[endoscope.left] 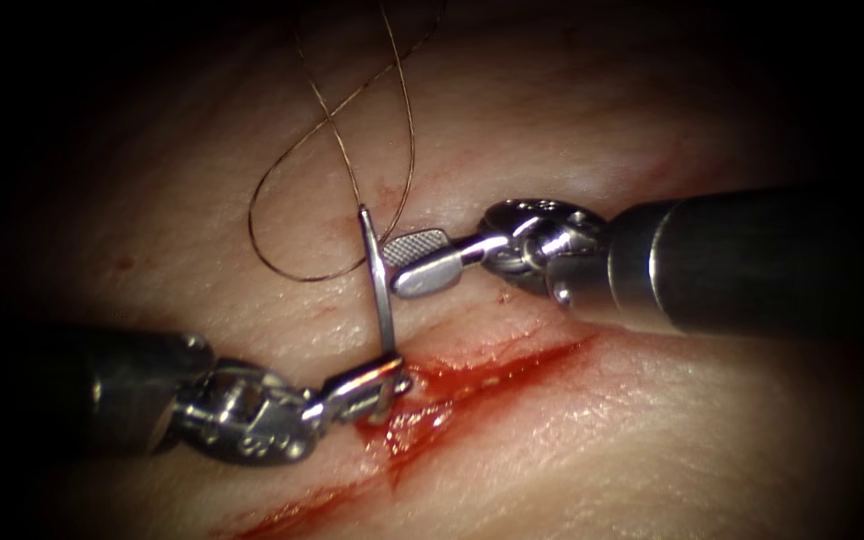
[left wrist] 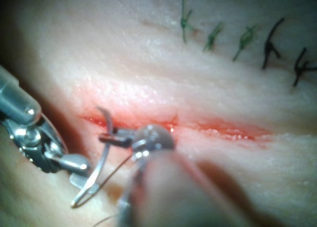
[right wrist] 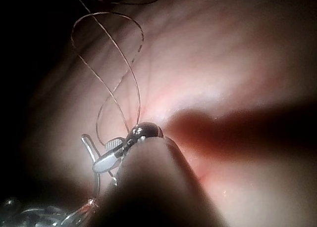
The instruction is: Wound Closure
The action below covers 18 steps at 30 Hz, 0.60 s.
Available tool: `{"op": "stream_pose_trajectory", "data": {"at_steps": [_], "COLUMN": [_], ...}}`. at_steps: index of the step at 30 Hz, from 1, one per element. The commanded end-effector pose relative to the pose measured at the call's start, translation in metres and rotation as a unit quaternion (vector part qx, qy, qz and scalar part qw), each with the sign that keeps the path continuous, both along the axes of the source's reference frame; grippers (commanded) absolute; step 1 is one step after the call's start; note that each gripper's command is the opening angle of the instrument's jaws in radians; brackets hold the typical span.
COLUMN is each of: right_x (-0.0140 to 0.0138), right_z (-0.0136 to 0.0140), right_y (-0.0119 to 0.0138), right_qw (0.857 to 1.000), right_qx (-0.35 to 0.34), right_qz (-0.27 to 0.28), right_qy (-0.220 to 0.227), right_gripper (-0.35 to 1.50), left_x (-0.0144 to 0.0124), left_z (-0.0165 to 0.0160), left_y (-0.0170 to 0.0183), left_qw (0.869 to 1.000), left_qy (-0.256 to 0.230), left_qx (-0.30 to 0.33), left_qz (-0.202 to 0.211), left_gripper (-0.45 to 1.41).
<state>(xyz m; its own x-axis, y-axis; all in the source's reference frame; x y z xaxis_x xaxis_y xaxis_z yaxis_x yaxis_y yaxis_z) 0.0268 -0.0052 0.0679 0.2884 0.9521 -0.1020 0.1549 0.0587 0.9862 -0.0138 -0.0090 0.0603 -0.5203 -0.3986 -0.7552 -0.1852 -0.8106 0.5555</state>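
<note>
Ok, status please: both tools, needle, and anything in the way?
Left tool shut on curved steel needle near its tip end, at the cut. Right tool open beside needle's thread end. Thin brown thread loops behind.

Left hand clamped shut — right hand parted

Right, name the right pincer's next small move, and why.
Probably close the right pincer on the needle: its jaws stand open, empty, beside the needle's upper part near the thread. The left pincer is shut on the needle's lower part at the cut; whether the tip is in the tissue is unclear.
</note>
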Motion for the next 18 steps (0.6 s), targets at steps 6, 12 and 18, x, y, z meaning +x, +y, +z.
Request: {"op": "stream_pose_trajectory", "data": {"at_steps": [6,12,18], "right_x": [0.0009,0.0015,0.0026], "right_z": [0.0002,-0.0003,-0.0009], "right_y": [-0.001,-0.0013,-0.0013], "right_qw": [1.0,1.0,1.0], "right_qx": [0.008,0.013,0.015], "right_qz": [-0.005,-0.01,-0.007], "right_qy": [0.009,0.022,0.025], "right_gripper": [1.2,1.18,1.16], "left_x": [-0.0006,-0.001,-0.0011], "left_z": [0.0008,0.001,0.0012], "left_y": [-0.0005,-0.0005,-0.0007], "left_qw": [1.0,1.0,1.0], "left_qy": [0.003,0.005,0.007], "left_qx": [-0.005,-0.008,-0.008], "left_qz": [0.002,0.002,0.002], "left_gripper": [-0.45,-0.45,-0.45]}}
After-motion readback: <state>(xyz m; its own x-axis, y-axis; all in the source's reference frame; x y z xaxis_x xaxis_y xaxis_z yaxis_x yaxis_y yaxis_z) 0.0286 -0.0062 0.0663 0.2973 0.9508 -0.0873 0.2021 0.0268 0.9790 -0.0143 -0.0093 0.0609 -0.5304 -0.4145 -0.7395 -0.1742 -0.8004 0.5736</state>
